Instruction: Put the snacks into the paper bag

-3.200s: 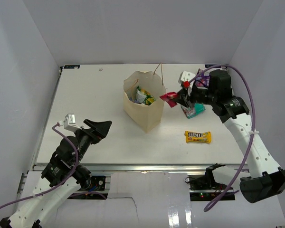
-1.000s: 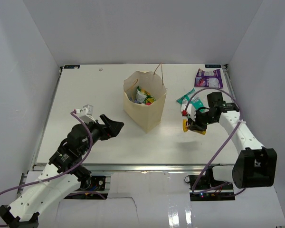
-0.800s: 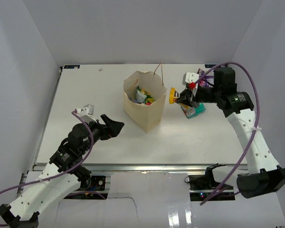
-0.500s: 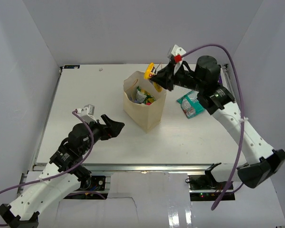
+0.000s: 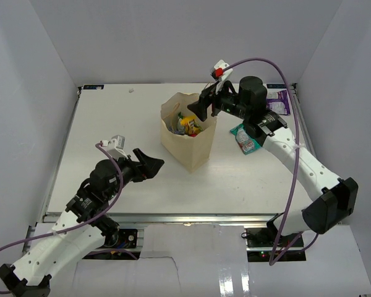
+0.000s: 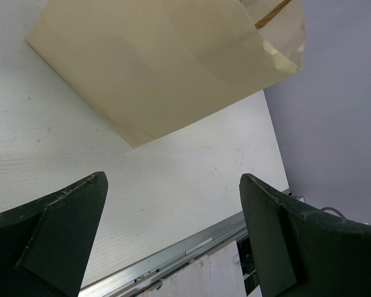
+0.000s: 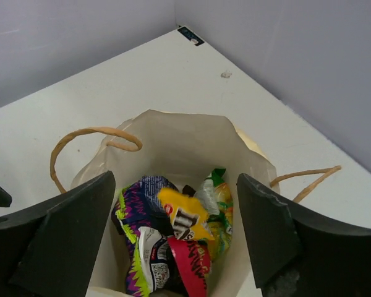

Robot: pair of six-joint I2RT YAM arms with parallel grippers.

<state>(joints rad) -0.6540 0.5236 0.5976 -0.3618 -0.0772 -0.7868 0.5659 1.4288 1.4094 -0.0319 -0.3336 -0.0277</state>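
The tan paper bag (image 5: 188, 145) stands open mid-table. My right gripper (image 5: 201, 109) hangs open just above its mouth, holding nothing. In the right wrist view, between the spread fingers of that gripper (image 7: 175, 178), I look into the bag (image 7: 179, 127). A yellow M&M's packet (image 7: 187, 215) lies on top of a dark blue packet (image 7: 135, 207), a green-yellow packet (image 7: 221, 207) and a red-pink packet (image 7: 193, 265). A teal packet (image 5: 245, 138) and a purple-white packet (image 5: 277, 101) lie on the table right of the bag. My left gripper (image 5: 149, 164) is open and empty, left of the bag (image 6: 161, 68).
The white table (image 5: 111, 124) is boxed in by grey walls at the back and both sides. Its metal front rail (image 6: 191, 247) shows between the left fingers (image 6: 68, 216). The bag's string handles (image 7: 89, 139) stick out at both sides of the rim.
My right gripper carried the yellow M&M's packet from the table up over the bag and opened; the packet now lies inside. The left arm has moved a little.
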